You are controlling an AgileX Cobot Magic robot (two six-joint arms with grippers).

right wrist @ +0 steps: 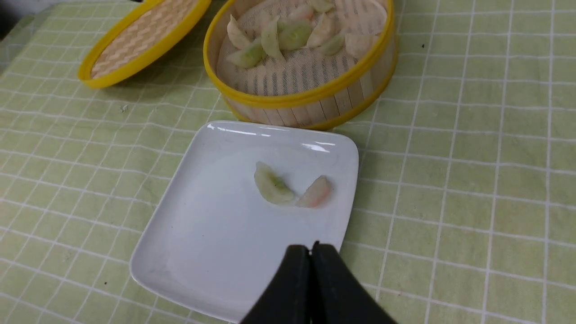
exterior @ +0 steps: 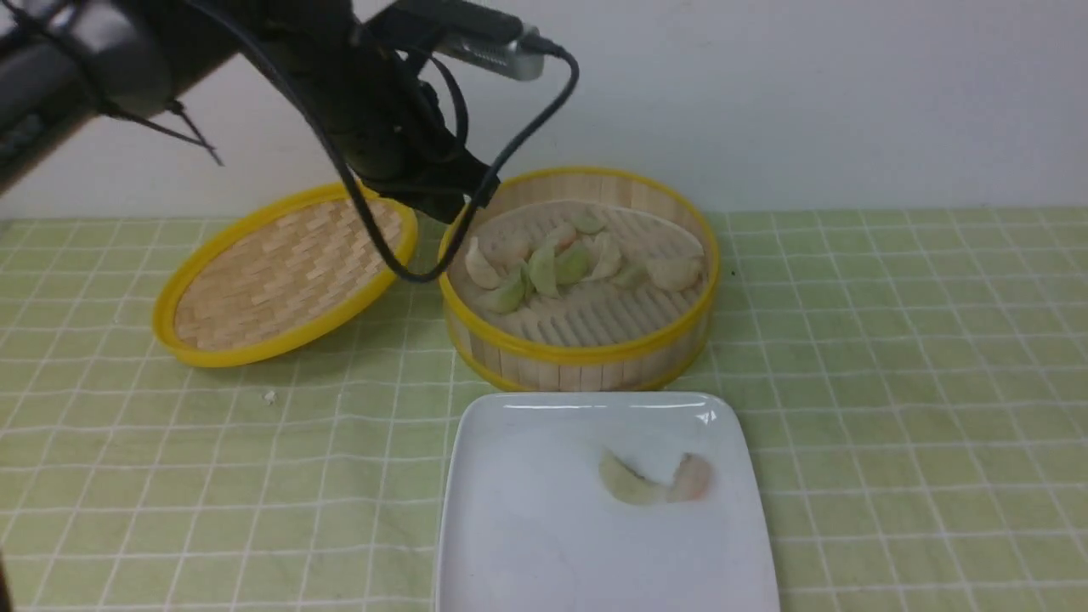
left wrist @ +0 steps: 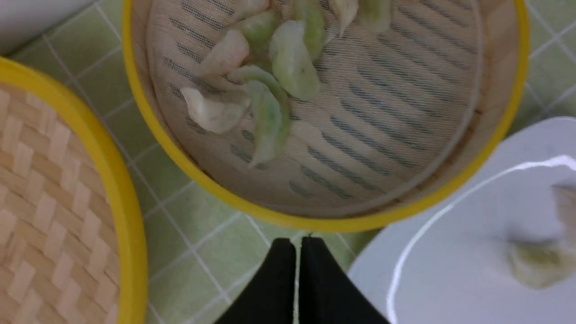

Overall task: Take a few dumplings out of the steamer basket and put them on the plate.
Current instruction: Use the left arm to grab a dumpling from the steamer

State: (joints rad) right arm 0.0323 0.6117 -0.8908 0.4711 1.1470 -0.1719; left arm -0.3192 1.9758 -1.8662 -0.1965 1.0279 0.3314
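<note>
The steamer basket (exterior: 586, 350) stands mid-table with several cream, green and pinkish dumplings (exterior: 544, 268) on its slatted floor. The white plate (exterior: 527, 527) lies just in front of it with a green dumpling (exterior: 625, 484) and a pinkish dumpling (exterior: 693, 476) touching each other. My left gripper (exterior: 455, 204) hangs above the basket's left rim, between basket and lid. In the left wrist view (left wrist: 297, 240) its jaws are shut and empty. My right gripper (right wrist: 310, 247) is shut and empty held high, well short of the plate's (right wrist: 216, 234) near edge. It is out of the front view.
The shallow woven lid (exterior: 280, 272) leans tilted on the cloth left of the basket. A green checked tablecloth (exterior: 892, 382) covers the table. A white wall stands close behind the basket. The left arm's cable (exterior: 510, 153) loops over the basket's left rim.
</note>
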